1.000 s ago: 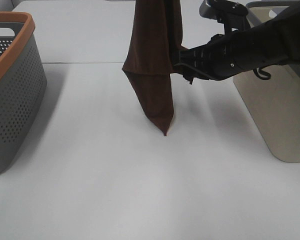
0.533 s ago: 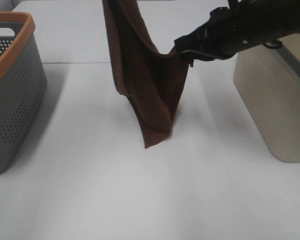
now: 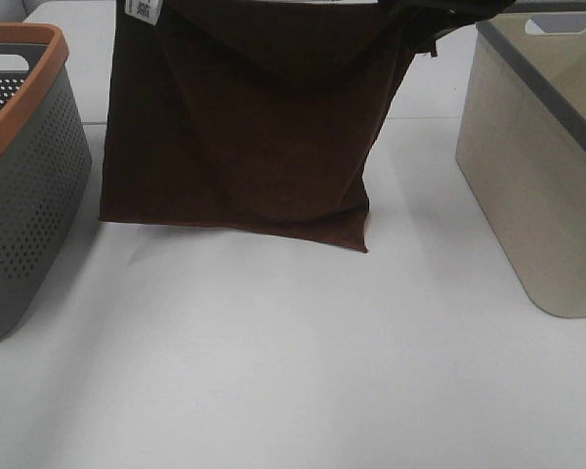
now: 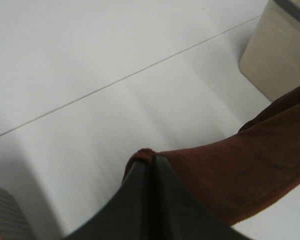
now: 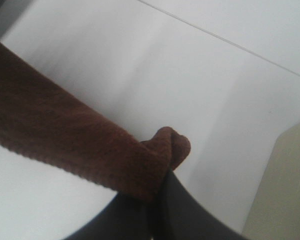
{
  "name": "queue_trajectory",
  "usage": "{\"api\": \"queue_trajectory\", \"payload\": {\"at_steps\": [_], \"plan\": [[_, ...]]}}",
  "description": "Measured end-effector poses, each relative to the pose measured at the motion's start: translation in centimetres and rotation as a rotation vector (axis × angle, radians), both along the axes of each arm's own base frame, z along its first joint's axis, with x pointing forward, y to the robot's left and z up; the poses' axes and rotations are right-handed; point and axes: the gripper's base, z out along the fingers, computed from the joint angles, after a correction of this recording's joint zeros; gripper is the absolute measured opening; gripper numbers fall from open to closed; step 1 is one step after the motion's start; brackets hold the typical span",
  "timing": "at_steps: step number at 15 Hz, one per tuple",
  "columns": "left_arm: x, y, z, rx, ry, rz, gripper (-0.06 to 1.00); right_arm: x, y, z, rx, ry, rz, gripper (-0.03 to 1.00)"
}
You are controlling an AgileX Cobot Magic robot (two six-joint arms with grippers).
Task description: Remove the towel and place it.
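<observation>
**Now: towel hung flat between two closed grippers**

Count: one towel (image 3: 244, 137), two baskets, two grippers, one table (image 3: 293, 381).

Towel: dark brown, spread as a flat sheet across the upper centre of the high view. Its top edge runs off the top of the frame. A small white tag (image 3: 142, 10) sits at its upper left corner. The lower hem slopes down toward the right, ending in a pointed corner. The hem is near the white table top; contact cannot be told.

Baskets: a grey perforated basket with an orange rim (image 3: 29, 195) at the left edge, and a beige basket with a grey rim (image 3: 537, 195) at the right edge. The towel hangs between them and is in neither.

Left gripper (image 4: 151, 162): jaws pressed together, with a fold of the towel's edge pinched at the tips and the cloth trailing away from it.

Right gripper (image 5: 162, 180): jaws likewise closed, with a bunched corner of the towel clamped between them.
</observation>
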Motion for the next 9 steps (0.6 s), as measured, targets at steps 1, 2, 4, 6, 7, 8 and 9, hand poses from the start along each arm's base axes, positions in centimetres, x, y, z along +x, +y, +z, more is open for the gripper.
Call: {"api": "queue_trajectory", "payload": {"at_steps": [1, 2, 4, 6, 7, 8, 9], "plan": [[0.2, 0.2, 0.1, 0.031, -0.036, 0.011, 0.00, 0.8, 0.1, 0.1, -0.010, -0.019, -0.013, 0.00], [0.6, 0.4, 0.4, 0.050, -0.093, 0.027, 0.00, 1.5, 0.2, 0.4, -0.014, -0.053, -0.028, 0.00], [1.2, 0.6, 1.2, 0.041, -0.205, 0.055, 0.00, 3.1, 0.3, 1.3, -0.025, -0.143, -0.058, 0.00], [1.7, 0.6, 2.0, 0.017, -0.299, 0.080, 0.00, 4.9, 0.4, 1.3, -0.048, -0.209, -0.093, 0.00], [2.1, 0.6, 2.0, 0.012, -0.339, 0.090, 0.00, 5.8, 0.6, 1.3, -0.055, -0.235, -0.106, 0.00], [2.6, 0.5, 1.8, 0.013, -0.367, 0.098, 0.00, 6.7, 0.8, 1.4, -0.071, -0.262, -0.107, 0.00], [2.9, 0.5, 1.6, 0.018, -0.378, 0.100, 0.00, 7.0, 0.8, 1.4, -0.086, -0.277, -0.105, 0.00]]}}
